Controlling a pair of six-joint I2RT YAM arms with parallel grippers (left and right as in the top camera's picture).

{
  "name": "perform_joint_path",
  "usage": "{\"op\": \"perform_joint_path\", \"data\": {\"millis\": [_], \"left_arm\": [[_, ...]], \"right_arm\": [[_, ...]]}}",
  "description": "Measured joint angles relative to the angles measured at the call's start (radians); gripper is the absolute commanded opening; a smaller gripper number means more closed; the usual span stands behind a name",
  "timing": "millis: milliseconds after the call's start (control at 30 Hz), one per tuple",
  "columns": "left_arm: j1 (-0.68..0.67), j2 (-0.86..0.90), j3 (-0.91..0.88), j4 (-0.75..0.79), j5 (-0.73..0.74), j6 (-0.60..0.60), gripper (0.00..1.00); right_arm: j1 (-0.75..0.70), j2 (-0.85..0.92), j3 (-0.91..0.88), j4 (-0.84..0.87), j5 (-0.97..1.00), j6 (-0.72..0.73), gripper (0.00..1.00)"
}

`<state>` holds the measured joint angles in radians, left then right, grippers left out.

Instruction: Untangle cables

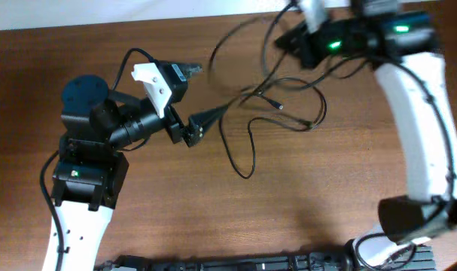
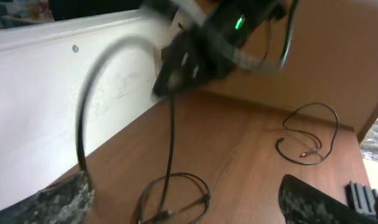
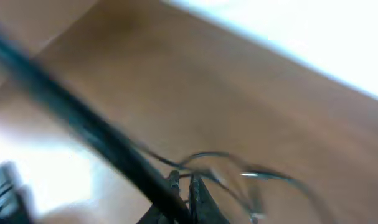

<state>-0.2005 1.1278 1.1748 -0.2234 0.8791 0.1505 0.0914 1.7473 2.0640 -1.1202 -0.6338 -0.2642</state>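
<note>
Several thin black cables [image 1: 277,89] lie looped together on the brown table, with one loop trailing down [image 1: 242,154] and a small plug [image 1: 279,106]. My right gripper [image 1: 290,39] is at the far side, above the tangle. In the right wrist view its fingers [image 3: 184,182] are pressed together on a thin cable [image 3: 238,169], which rises taut from the table. My left gripper [image 1: 217,113] points at the tangle's left edge. Its fingers [image 2: 182,208] are wide apart, and a cable loop [image 2: 187,180] lies on the table well below them, untouched. Another cable [image 2: 313,134] lies further right.
A white wall [image 2: 45,93] runs along the table's far edge. Black equipment [image 1: 251,263] sits at the near edge, and also shows in the left wrist view [image 2: 363,196]. A thick, blurred black cord [image 3: 83,124] crosses the right wrist view.
</note>
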Motion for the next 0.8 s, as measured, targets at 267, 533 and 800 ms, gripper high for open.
{"op": "perform_joint_path", "data": {"millis": [267, 533, 800], "left_arm": [[0.0, 0.002, 0.0, -0.001, -0.004, 0.002, 0.99], [0.0, 0.002, 0.0, -0.001, -0.004, 0.002, 0.99], [0.0, 0.002, 0.0, -0.001, -0.004, 0.002, 0.99]], "right_arm": [[-0.46, -0.108, 0.094, -0.002, 0.266, 0.084, 0.04], [-0.769, -0.004, 0.095, -0.059, 0.428, 0.179, 0.04], [-0.869, 0.259, 0.089, -0.164, 0.446, 0.222, 0.46]]}}
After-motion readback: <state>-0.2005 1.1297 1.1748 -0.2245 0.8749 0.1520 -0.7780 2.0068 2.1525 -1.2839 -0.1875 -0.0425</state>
